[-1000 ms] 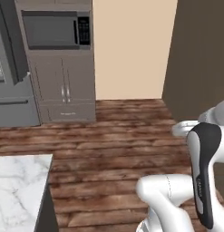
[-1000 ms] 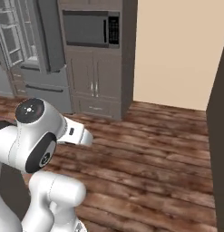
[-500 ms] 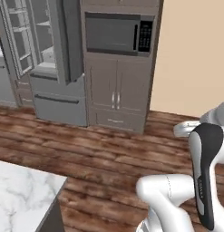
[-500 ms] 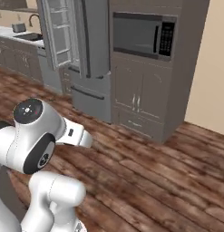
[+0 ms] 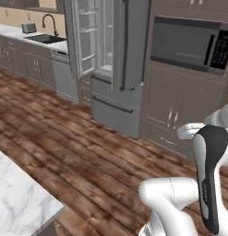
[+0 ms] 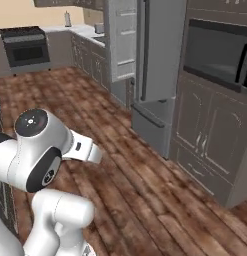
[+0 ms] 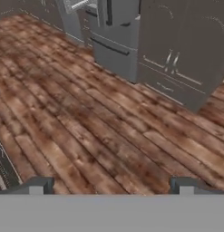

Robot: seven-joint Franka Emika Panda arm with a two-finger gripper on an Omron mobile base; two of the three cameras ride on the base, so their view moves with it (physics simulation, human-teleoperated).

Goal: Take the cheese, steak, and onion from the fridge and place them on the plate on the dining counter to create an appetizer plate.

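Observation:
The tall grey steel fridge (image 5: 127, 55) stands across the wooden floor with its upper doors swung open, and pale shelves show on the left door (image 5: 87, 37). In the right base view the fridge (image 6: 157, 50) is at the top centre. My gripper (image 7: 111, 186) is open, its two dark fingertips (image 7: 37, 186) wide apart over bare floorboards with nothing between them; the fridge (image 7: 114, 31) lies far ahead at the top of the hand view. A corner of the white marble dining counter (image 5: 16, 205) sits at the lower left. The cheese, steak, onion and plate are out of view.
A dark built-in microwave (image 5: 189, 44) over grey cabinets (image 5: 173, 115) stands right of the fridge. A sink worktop (image 5: 44, 39) runs along the far left wall, and a black stove (image 6: 27, 47) is further along. Wide wooden floor (image 5: 74, 147) separates me from the fridge.
The whole picture has swung as the base turns: the fridge and microwave have slid right and grown larger, and the sink wall has come into view. The arm holds the same pose.

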